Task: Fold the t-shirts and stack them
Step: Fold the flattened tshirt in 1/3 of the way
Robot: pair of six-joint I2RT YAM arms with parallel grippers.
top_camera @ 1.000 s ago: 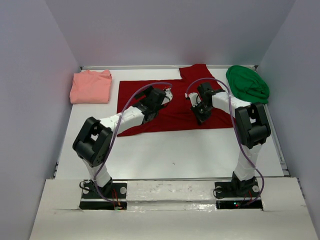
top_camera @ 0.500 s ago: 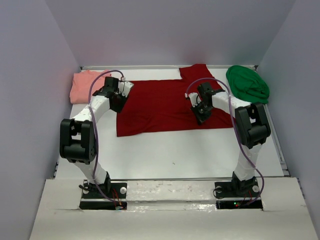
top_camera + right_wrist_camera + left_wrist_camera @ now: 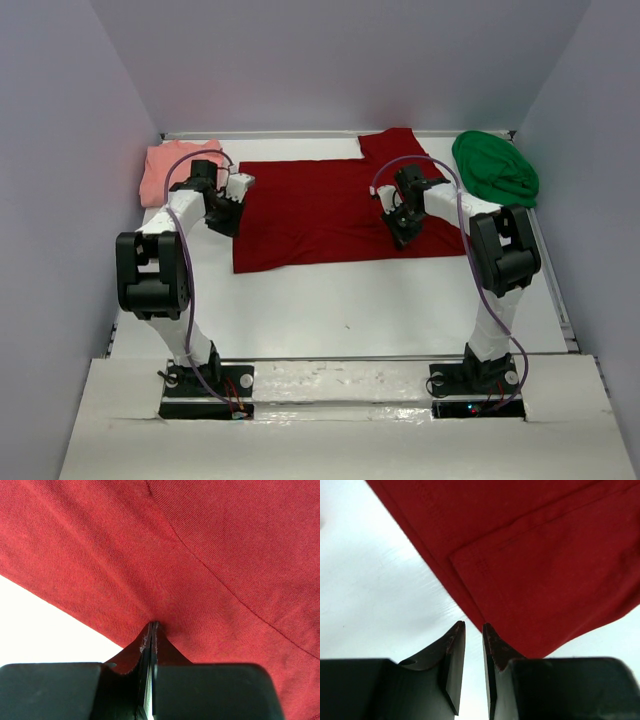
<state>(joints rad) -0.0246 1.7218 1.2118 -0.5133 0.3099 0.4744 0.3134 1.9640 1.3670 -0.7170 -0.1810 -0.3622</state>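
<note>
The left gripper [image 3: 473,626], its jaws parted by only a slit with bare table between, sits at the 9 o'clock edge of the dark red t-shirt [image 3: 320,205]. It should probably bite further over the hem before lifting. The right gripper [image 3: 152,624] is clamped on a tented pinch of cloth towards 3 o'clock. The shirt lies spread on the table [image 3: 350,300], with the salmon-pink t-shirt [image 3: 180,175] folded at 10 o'clock and the green t-shirt [image 3: 495,168] bunched at 2 o'clock.
</note>
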